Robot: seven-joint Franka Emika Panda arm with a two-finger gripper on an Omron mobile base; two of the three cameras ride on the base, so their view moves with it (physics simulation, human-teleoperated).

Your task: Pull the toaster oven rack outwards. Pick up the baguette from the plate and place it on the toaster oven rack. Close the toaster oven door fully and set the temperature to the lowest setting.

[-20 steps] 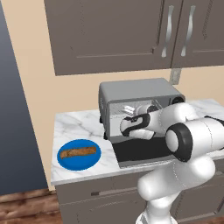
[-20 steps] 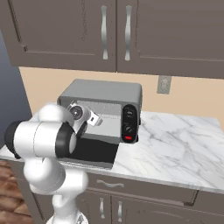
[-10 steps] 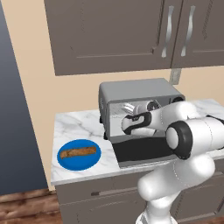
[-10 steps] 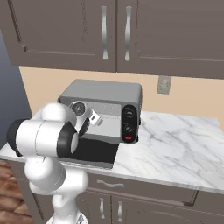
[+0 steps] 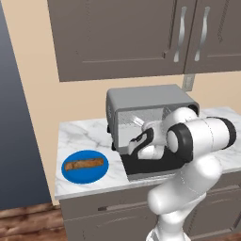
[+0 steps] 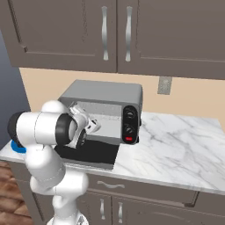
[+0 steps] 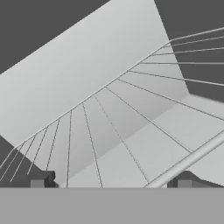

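The toaster oven (image 5: 150, 101) (image 6: 105, 94) stands on the counter with its toaster oven door (image 5: 150, 165) (image 6: 90, 154) folded down flat. My gripper (image 5: 138, 144) (image 6: 92, 127) hovers over the door at the cavity's mouth. In the hand view the toaster oven rack (image 7: 131, 127) spreads close ahead. Its front bar (image 7: 188, 162) runs just inside the right fingertip (image 7: 183, 180), and my gripper (image 7: 111, 181) is open with nothing held. The baguette (image 5: 84, 164) lies on the blue plate (image 5: 70, 175) to the oven's left; a sliver of that plate (image 6: 16, 147) shows behind my arm.
Dark knobs and a red button (image 6: 128, 139) sit on the oven's right panel. Bare marble counter (image 6: 176, 140) stretches right of the oven. Grey cabinets (image 5: 141, 33) hang above, and a wall outlet (image 6: 165, 85) is behind.
The hand has sunk a little lower in front of the open cavity, closer to the rack's front. The jaws stayed open; baguette and plate have not moved.
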